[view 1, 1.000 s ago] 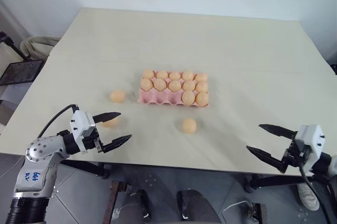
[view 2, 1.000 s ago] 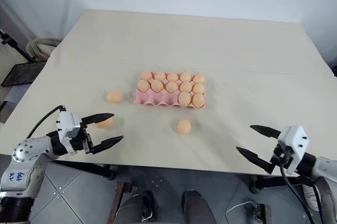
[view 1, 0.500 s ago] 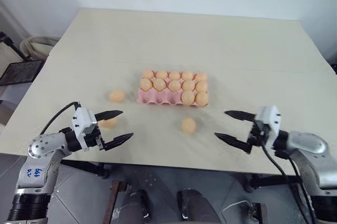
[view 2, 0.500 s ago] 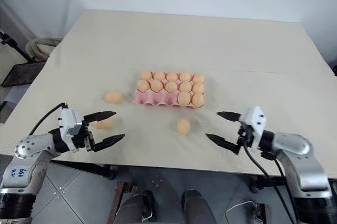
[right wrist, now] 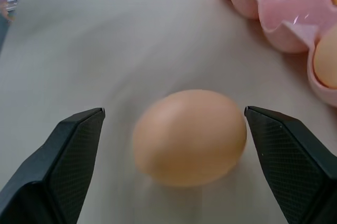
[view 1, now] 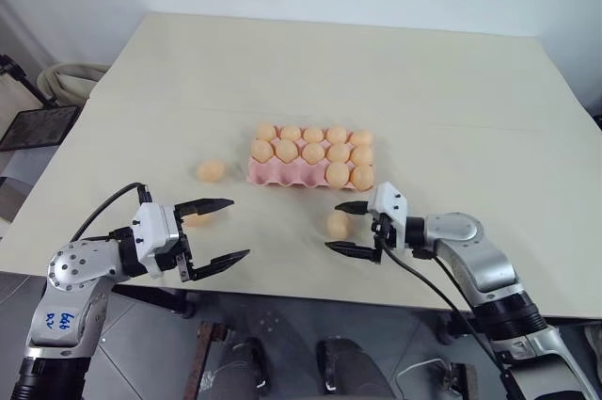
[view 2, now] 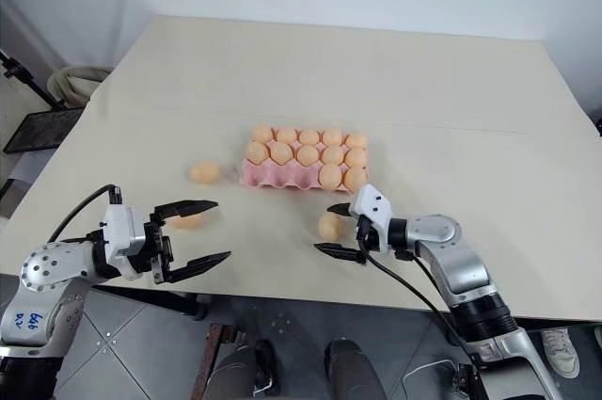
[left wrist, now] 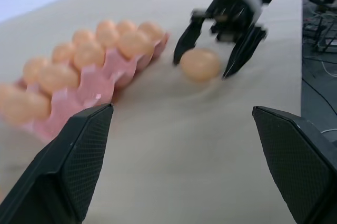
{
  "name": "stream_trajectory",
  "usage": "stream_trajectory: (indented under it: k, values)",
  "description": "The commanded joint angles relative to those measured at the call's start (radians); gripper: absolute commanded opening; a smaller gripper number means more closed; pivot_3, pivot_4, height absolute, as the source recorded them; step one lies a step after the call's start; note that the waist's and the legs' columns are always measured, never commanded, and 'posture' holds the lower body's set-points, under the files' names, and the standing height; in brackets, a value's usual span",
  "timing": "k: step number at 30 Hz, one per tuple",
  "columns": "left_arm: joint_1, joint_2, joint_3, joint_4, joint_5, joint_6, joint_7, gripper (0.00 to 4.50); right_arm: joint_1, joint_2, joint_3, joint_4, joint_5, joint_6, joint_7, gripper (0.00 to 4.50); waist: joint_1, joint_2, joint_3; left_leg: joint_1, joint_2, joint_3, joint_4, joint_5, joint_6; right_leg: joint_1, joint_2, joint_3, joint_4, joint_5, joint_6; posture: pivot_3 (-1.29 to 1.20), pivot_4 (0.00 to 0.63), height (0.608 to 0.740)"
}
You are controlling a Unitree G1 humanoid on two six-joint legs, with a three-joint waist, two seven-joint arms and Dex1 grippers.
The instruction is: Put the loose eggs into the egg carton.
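Blue handwriting on left forearm, not legible. Surface: pale beige table; white wall behind, grey tiled floor below, dark stand + beige bundle at far left.

Left gripper at near-left edge, fingers spread wide, nothing held, pointing level toward centre. One loose egg lies just behind its upper finger.

Right gripper reaches in from right, pointing left + slightly down, fingers wide apart w/ a second loose egg on the table between them; contact not evident.

Third loose egg farther back, left of egg carton. Carton mid-table, pink; near row has three empty cups at left, other cups filled.
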Motion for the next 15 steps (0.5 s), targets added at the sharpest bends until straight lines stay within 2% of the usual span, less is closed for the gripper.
stream_trajectory:
  k: [1,2,4,6,11,15]
  values:
    - [0.014,0.01,0.012,-0.023,-0.025,0.007,-0.008,4.5,-0.012,0.02,-0.017,0.0,0.007,-0.04,0.0,3.81,0.0,0.0,0.0,0.0,0.0,0.0,0.0,0.0,0.0,0.0,0.0,0.0,0.0,0.0,0.0,0.0,0.15,0.74]
    - [0.02,0.014,0.019,-0.015,-0.024,0.009,-0.009,4.5,-0.013,0.023,-0.019,0.001,0.007,-0.048,0.001,3.56,-0.002,0.0,0.0,0.0,0.0,0.0,0.0,0.0,0.0,0.0,0.0,0.0,0.0,0.0,0.0,0.0,0.15,0.74]
    - [0.028,0.016,0.031,-0.004,-0.028,0.013,-0.01,4.5,-0.012,0.028,-0.027,-0.001,0.015,-0.052,0.005,2.75,-0.003,0.0,0.0,0.0,0.0,0.0,0.0,0.0,0.0,0.0,0.001,0.0,0.001,0.0,0.0,0.0,0.15,0.74]
    - [0.034,0.011,0.043,0.0,-0.033,0.02,0.003,4.5,-0.02,0.032,-0.031,-0.011,0.015,-0.054,0.001,2.41,-0.003,0.0,0.0,0.0,0.001,0.0,0.001,0.0,0.0,0.0,0.001,0.0,0.001,0.0,0.0,0.0,0.15,0.74]
    - [0.044,-0.024,0.115,0.006,-0.104,0.076,0.075,4.5,-0.094,0.097,-0.041,-0.066,0.051,0.025,-0.058,2.38,-0.006,0.0,0.0,0.0,0.001,0.0,0.001,0.0,0.0,-0.001,0.001,0.0,0.003,0.0,0.0,0.0,0.15,0.74]
    - [0.064,-0.046,0.146,0.004,-0.063,0.076,0.157,4.5,-0.212,0.176,-0.022,-0.017,0.016,0.069,-0.148,2.38,-0.007,0.0,0.0,0.001,0.002,0.0,0.002,0.0,0.0,-0.002,0.001,0.0,0.005,0.0,0.0,0.0,0.15,0.74]
